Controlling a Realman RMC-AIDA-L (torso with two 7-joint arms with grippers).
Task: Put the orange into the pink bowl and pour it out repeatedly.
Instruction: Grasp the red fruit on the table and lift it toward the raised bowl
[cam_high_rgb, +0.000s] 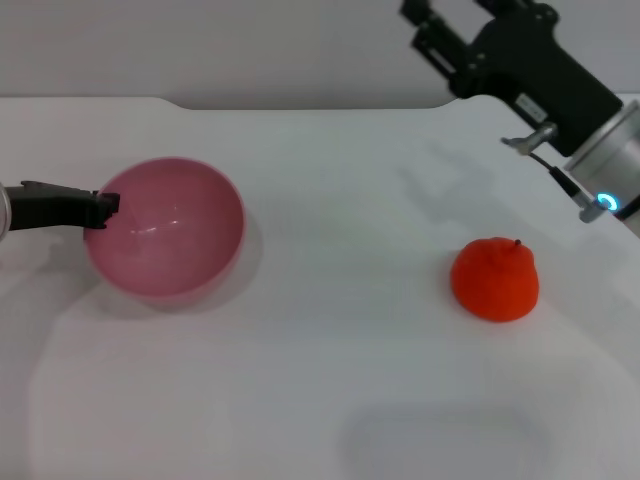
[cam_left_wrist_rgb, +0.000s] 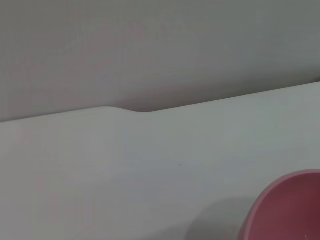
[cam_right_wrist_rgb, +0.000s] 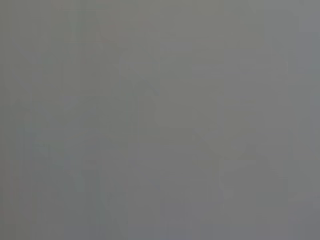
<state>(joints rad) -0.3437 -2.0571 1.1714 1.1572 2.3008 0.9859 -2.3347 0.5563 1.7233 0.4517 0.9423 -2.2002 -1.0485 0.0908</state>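
Orange apart from pink bowl

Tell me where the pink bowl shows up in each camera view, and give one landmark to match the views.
Head view: pink bowl left of centre on the white table, left gripper at its rim.
Left wrist view: only an edge of the bowl in the lower right corner.
Right wrist view: not in it.
Shared landmark: the table's far edge against the grey wall.

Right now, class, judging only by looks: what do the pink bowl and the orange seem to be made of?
The pink bowl: probably smooth, glossy plastic, since pale highlights glint on its inner wall and light seems to pass through it. The orange: apparently a matte toy fruit, perhaps foam or soft plastic; its lumpy red-orange skin shows no shine, with a dark stem nub on top.
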